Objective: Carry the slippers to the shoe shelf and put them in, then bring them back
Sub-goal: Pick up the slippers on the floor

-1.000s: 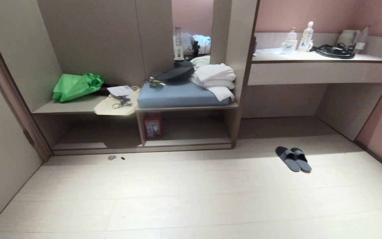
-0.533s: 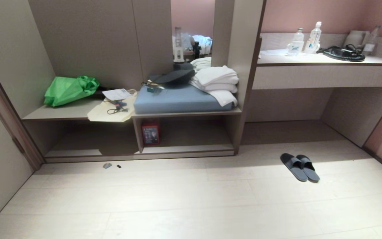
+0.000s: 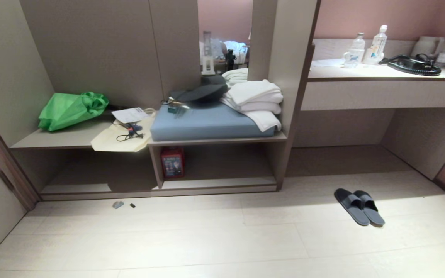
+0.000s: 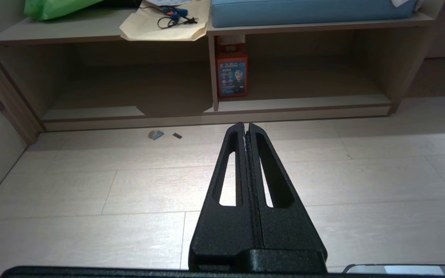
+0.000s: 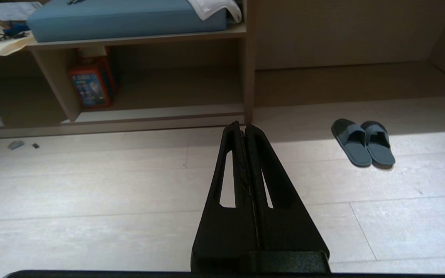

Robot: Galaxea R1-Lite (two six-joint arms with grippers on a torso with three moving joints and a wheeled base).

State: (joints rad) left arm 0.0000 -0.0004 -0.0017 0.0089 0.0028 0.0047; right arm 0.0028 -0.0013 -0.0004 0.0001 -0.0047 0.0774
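The slippers [image 3: 359, 206] lie side by side on the pale floor, the two touching along their inner edges, toes pointing away toward the recess under the desk counter [image 3: 384, 73]. In the head view they sit at about four o'clock from the picture's centre. The shoe shelf [image 3: 222, 181] is well apart from them, at about ten o'clock from the pair; its right-hand bay holds only a red box [image 3: 172, 162] standing against the divider, so most of that base board is bare.

Neither gripper shows in the head view. The right gripper [image 5: 243, 129] hangs above the floor with its fingers pressed together and holding nothing; in its wrist view the slippers [image 5: 362, 142] lie at about three o'clock from the fingertips, not yet near. The left gripper [image 4: 244, 128] is likewise pressed together and empty, aimed at the floor before the shelf [image 4: 296, 102].

The step in hand looks like the approach: nothing is picked up yet. The next move probably calls for closing in on the pair, spreading the right fingers, and lowering them over the wide straps.
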